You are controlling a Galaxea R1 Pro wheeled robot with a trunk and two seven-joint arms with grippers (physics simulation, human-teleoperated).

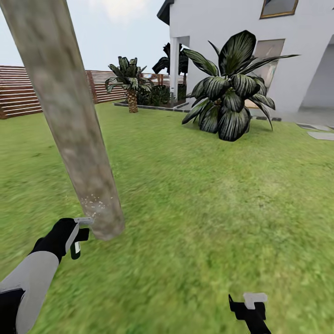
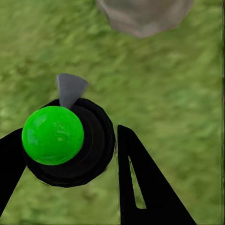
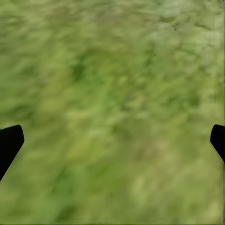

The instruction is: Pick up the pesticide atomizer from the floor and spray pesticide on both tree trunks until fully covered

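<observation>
One green-capped atomizer point(image 2: 54, 136) between left end effector point(image 2: 70, 164) fingers, trunk point(image 1: 69, 120) beside.

Blurry green grass point(image 3: 117, 108) covers the frame from edge to edge, mottled with darker green patches toward the upper left and paler yellowish streaks toward the lower right. Two black fingertips point(image 3: 8, 143) of the right gripper point(image 3: 112, 145) enter at the left and right edges, a little below mid-height, set wide apart with nothing between them.

Green-capped atomizer point(image 2: 53, 135) beside speck-dotted grey-brown trunk point(image 1: 69, 116).
</observation>
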